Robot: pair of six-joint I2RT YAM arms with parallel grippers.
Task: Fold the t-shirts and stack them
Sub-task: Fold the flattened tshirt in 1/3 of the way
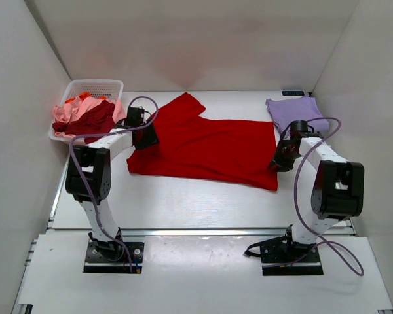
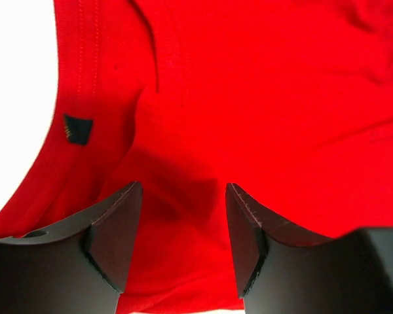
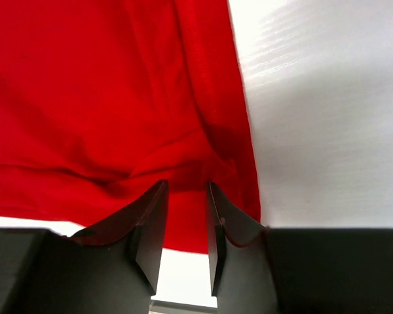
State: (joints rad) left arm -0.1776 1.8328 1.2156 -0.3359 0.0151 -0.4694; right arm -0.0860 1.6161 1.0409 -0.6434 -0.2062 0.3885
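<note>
A bright red t-shirt [image 1: 209, 147] lies spread flat across the middle of the table. My left gripper [image 1: 146, 137] sits low over its left edge, jaws wide open with red cloth [image 2: 262, 98] under and between them [image 2: 183, 196]. My right gripper [image 1: 278, 162] is at the shirt's right edge, jaws open but narrow [image 3: 187, 190], standing over the puckered hem [image 3: 118, 98]. A folded pale lavender t-shirt [image 1: 295, 111] lies at the back right. Pink [image 1: 67, 112], orange [image 1: 85, 98] and dark red [image 1: 95, 119] t-shirts are heaped in the basket.
A white plastic basket [image 1: 95, 84] stands at the back left by the left wall. White walls close in the table on the left, back and right. A small dark label [image 2: 77, 128] is sewn near the red shirt's neckline.
</note>
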